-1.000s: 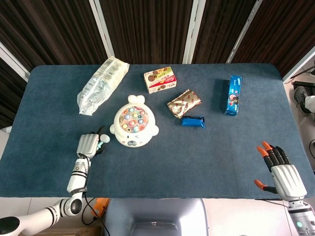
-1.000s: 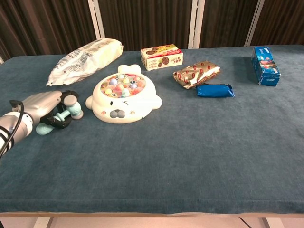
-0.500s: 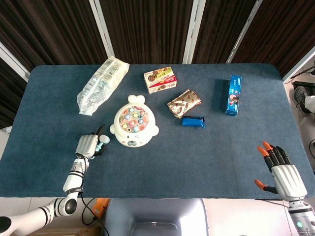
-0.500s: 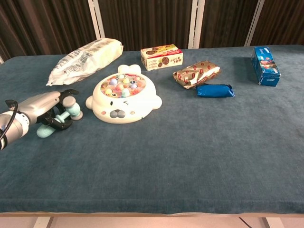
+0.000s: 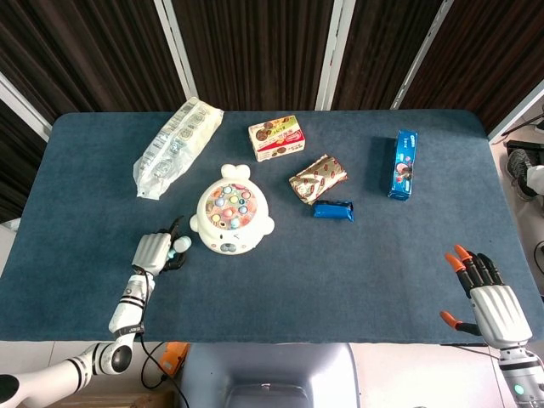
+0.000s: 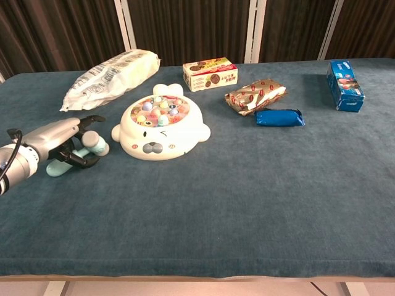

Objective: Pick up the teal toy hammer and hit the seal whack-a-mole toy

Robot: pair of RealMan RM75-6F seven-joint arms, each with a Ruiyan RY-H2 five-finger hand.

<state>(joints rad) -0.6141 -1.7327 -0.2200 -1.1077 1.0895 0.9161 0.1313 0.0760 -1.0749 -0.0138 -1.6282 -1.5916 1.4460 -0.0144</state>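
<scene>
Here, the left hand point(image 6: 58, 137) curls its fingers around the teal toy hammer point(image 6: 79, 152) — at nine o'clock from the seal toy point(image 6: 162, 128); the right hand point(image 5: 491, 300) has its fingers spread.

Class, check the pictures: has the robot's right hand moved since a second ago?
No. The right hand sits in the same spot by the table's near right corner, fingers spread.

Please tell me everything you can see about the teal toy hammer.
The teal toy hammer looks like smooth pale plastic, with a rounded head and a short handle. It lies on the dark blue cloth table, left of the white seal whack-a-mole toy and apart from it. The left hand covers its handle, fingers curled around it.
</scene>
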